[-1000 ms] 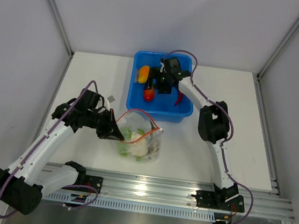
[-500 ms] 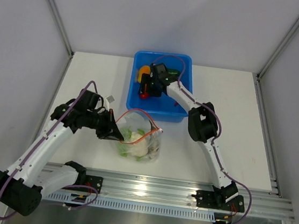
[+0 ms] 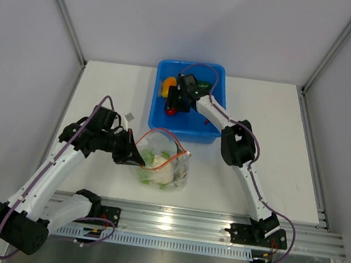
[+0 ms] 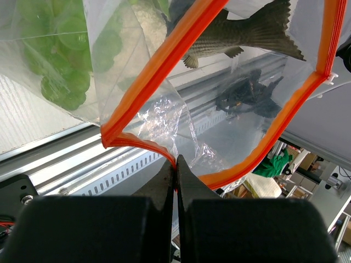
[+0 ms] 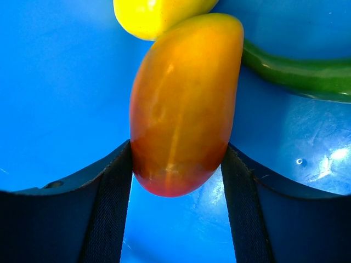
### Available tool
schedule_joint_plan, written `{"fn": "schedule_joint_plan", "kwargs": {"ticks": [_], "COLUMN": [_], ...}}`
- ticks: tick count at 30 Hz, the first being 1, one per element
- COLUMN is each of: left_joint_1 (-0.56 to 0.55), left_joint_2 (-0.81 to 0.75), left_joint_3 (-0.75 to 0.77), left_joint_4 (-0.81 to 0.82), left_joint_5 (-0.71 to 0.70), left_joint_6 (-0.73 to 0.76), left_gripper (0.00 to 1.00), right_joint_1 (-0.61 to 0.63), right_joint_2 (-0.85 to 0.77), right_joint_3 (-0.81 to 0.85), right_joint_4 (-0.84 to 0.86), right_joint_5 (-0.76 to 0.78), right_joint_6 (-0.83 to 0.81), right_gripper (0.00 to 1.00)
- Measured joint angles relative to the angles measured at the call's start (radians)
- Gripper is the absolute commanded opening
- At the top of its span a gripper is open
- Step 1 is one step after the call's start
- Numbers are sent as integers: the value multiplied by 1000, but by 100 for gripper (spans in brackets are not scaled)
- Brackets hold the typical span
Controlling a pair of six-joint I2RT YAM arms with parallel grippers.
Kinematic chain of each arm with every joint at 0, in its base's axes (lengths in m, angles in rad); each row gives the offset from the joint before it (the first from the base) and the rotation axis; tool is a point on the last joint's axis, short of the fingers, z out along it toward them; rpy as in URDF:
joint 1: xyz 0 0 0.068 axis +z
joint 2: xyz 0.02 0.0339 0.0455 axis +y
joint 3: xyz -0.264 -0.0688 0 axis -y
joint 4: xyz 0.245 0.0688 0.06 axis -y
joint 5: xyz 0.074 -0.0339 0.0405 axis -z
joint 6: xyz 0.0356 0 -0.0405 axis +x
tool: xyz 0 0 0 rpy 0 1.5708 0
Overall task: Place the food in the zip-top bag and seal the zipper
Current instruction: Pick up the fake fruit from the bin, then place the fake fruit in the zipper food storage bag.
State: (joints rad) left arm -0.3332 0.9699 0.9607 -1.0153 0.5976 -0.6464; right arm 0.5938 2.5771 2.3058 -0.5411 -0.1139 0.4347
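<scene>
The clear zip-top bag (image 3: 162, 166) stands open on the table in front of the blue tub (image 3: 213, 134). My left gripper (image 3: 139, 160) is shut on its orange zipper strip (image 4: 164, 60), jaws pinched at the mouth's edge (image 4: 176, 164). Inside the bag lie a grey fish (image 4: 247, 33), white cauliflower (image 4: 145, 27) and green food (image 4: 60, 55). My right gripper (image 3: 173, 103) is down in the tub, its fingers pressed on both sides of the red-orange fruit (image 5: 184, 104), which also shows in the top view (image 3: 171, 111). The orange-yellow pepper (image 5: 153, 13) and a green chili (image 5: 301, 74) lie just beyond it.
The tub stands at the table's back centre, its walls close around my right gripper. The pepper (image 3: 167, 85) sits at the tub's far left. A small grey piece (image 3: 129, 117) lies on the table near my left arm. The metal rail (image 3: 171, 223) runs along the near edge.
My right gripper moved down and closed on the red-orange fruit and has held still for the last half second. The left arm and bag have not moved.
</scene>
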Motion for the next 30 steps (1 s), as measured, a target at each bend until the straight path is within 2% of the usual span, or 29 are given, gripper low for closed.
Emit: {"fn": "schedule_joint_plan", "kwargs": {"ticks": [8, 12, 17, 22, 30], "left_joint_1": [0, 0, 0, 0, 0], "left_joint_2": [0, 1, 11, 19, 18], "left_joint_3": [-6, -13, -13, -13, -36], "left_joint_4": [6, 20, 52, 96, 157], "left_joint_5": [3, 10, 14, 26, 39], "left_joint_6": [-1, -6, -9, -27, -71], "left_gripper": [1, 1, 0, 1, 1], "right_joint_1": [-16, -32, -49, -54, 13], "right_joint_2": [-6, -58, -224, -459, -798], "right_joint_3": [-6, -62, -203, -348, -630], "right_joint_4": [-1, -23, -28, -22, -28], "right_joint_5": [-45, -52, -51, -50, -15], "right_joint_6": [-1, -2, -11, -29, -90], "right_gripper": [0, 0, 0, 0, 0]}}
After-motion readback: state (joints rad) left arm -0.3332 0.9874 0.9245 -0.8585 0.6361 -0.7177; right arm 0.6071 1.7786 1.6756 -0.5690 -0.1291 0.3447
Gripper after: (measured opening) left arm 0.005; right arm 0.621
